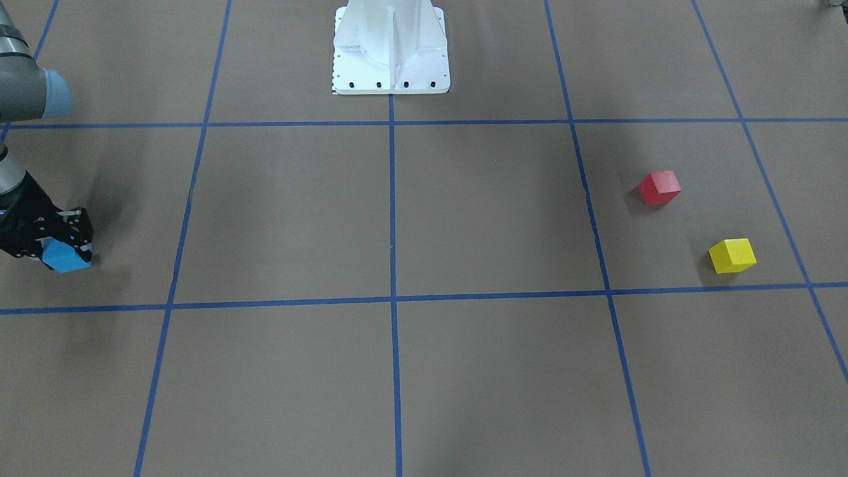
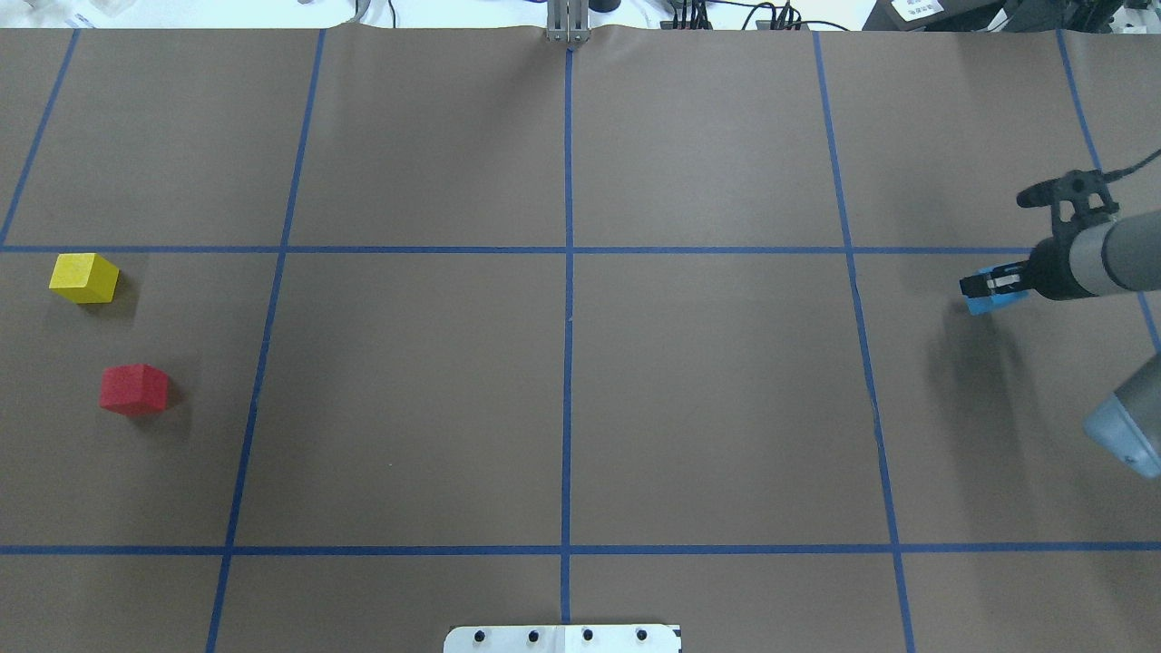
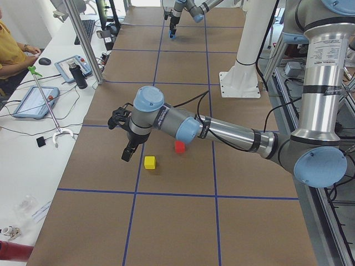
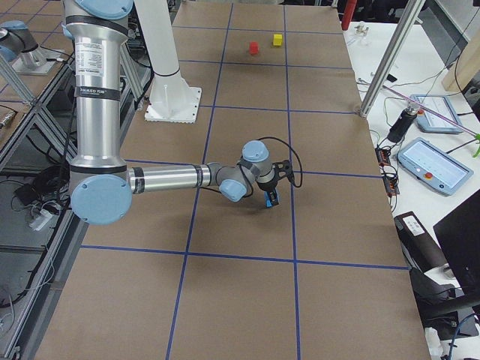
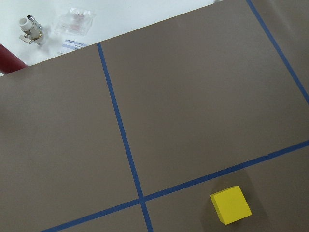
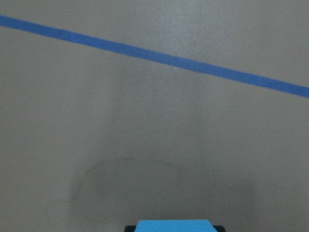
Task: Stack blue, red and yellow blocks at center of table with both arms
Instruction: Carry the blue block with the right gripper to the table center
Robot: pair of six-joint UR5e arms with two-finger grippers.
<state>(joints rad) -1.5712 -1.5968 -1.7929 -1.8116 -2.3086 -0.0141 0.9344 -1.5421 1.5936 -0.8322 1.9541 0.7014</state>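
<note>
Brown paper crossed by blue tape lines (image 1: pixel 392 218) covers the tabletop (image 1: pixel 298 218), and the white pedestal (image 1: pixel 391 46) of the robot stands at the middle of its near edge. Far out to the pedestal's right side and forward of it, the right claw (image 1: pixel 66 246) is clenched on the blue block (image 1: pixel 65 260), its black fingers pressed against two opposite faces. The right wrist view shows only the block's top edge at the bottom of its picture, and whether the block touches the paper cannot be told. On the pedestal's left side, about as far out, lie the red block (image 1: pixel 660 187) and the yellow block (image 1: pixel 732 256), near each other but apart. The red one is nearer the pedestal and the yellow one farther forward and outward. The left claw (image 3: pixel 127 154) hangs high above the tabletop, well away from the yellow block, on the side away from the pedestal. It shows only in the left side view, and it is released.
</note>
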